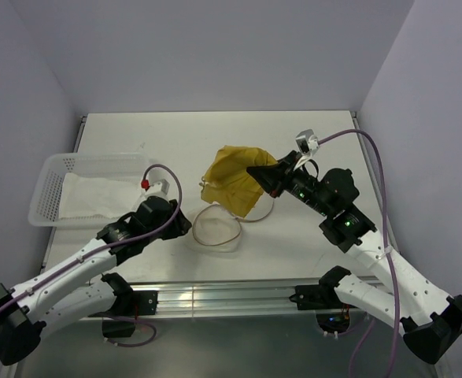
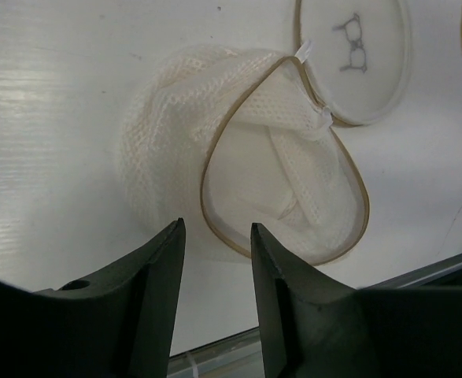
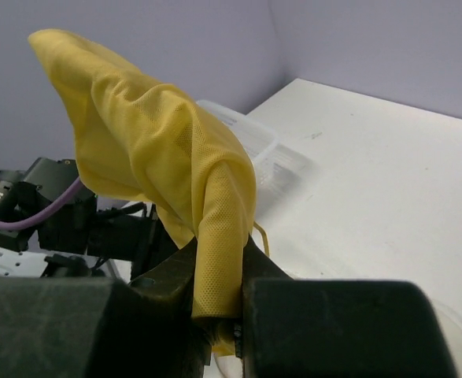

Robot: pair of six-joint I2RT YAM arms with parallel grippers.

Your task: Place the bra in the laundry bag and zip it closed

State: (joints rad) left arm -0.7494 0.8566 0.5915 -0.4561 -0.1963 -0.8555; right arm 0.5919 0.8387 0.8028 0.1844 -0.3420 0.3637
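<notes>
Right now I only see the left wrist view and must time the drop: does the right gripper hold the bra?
Observer: Yes, the right gripper is shut on the bra, pinching a fold of it.
Operator: Is it over the bag?
Observer: Partly: from above, its lower edge overlaps the laundry bag at the far rim; the rest lies beyond.
Operator: Anything left of the bag?
Observer: A white basket holding a white cloth.

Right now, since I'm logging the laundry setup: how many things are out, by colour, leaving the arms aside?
Yellow: 1, the bra
White: 3, the laundry bag, the basket and the cloth lying in it
Total: 4
</notes>
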